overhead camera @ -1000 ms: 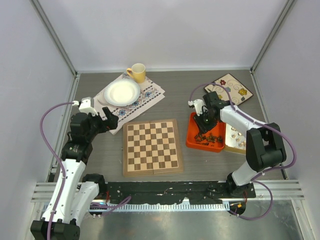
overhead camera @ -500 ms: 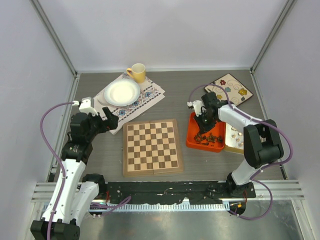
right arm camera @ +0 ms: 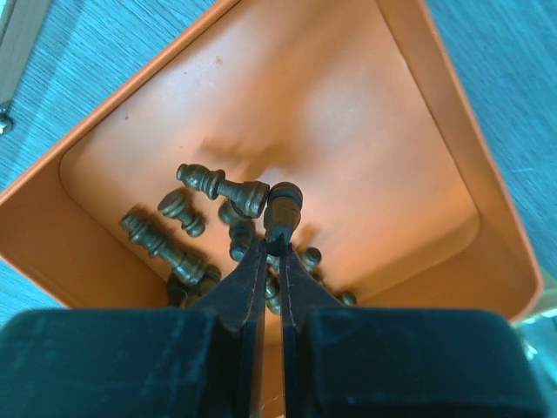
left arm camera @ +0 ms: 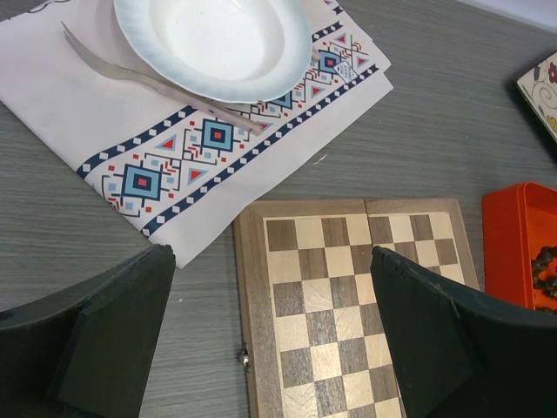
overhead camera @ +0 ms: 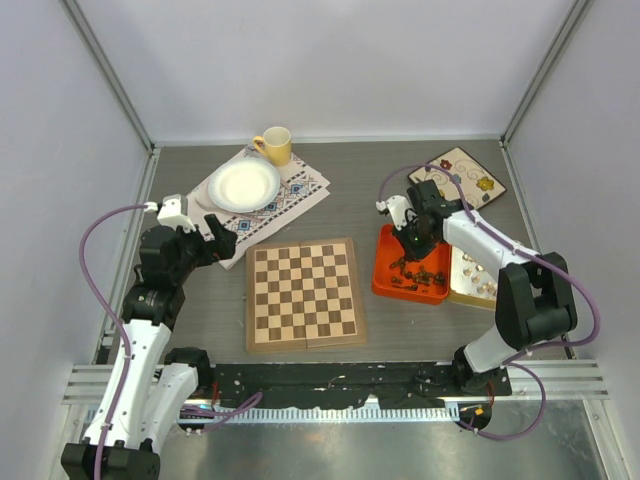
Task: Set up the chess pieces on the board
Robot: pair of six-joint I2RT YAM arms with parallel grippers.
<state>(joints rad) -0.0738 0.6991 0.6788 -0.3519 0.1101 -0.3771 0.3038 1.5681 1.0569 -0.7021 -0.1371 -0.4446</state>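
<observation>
Right fingers (right arm camera: 252,280), just closed, are pinching a dark turned-wood chessman (right arm camera: 283,206) in the orange tray (right arm camera: 348,131) — pickup starting; left fingers (left arm camera: 113,340) gaping, empty.

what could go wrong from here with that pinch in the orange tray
The right end effector is shut on only the near end of a dark chess piece, so it may slip or swivel when lifted. In the orange tray other dark pieces lie right beside it and might get dragged along. A tilted piece could then topple on the board.
</observation>
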